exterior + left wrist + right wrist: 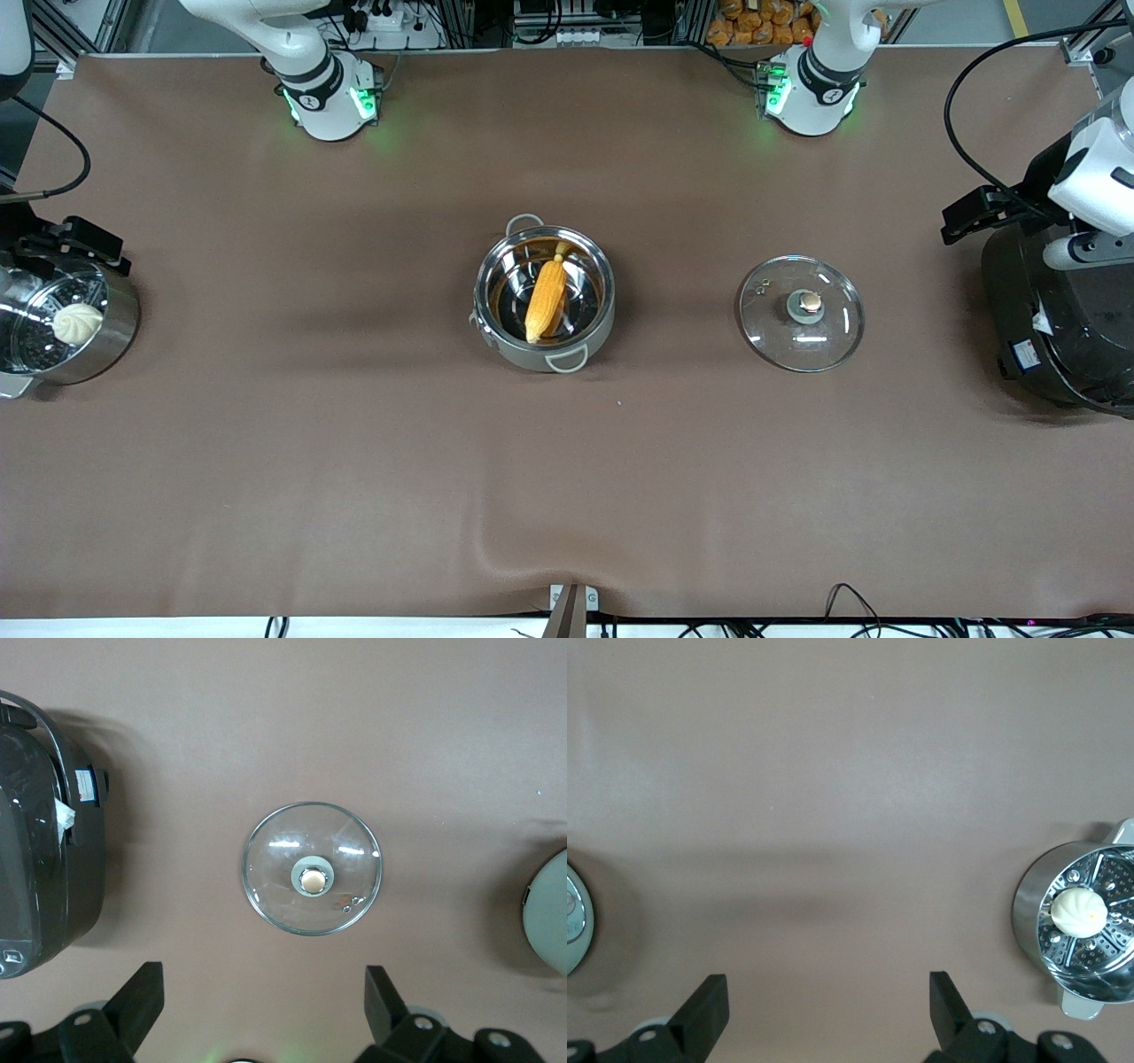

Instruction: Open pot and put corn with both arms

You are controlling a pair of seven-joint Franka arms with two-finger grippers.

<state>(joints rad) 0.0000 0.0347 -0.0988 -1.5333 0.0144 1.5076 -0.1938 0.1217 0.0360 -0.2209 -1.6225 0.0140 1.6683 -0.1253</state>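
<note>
The shiny round steel pot (544,299) stands open mid-table, the ridged yellow corn (546,301) lying slantwise inside. Its domed glass lid (801,312) rests flat toward the left arm's end. Left gripper (264,1003) and right gripper (829,1008) hover above the brown table (266,443), jaws wide, empty.

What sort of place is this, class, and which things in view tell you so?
Most likely a robotics lab bench staged as a kitchen: two arm bases are bolted to a brown-covered table, cables run along its edges, and cookware is laid out, namely a pot holding corn and its lid.
</note>
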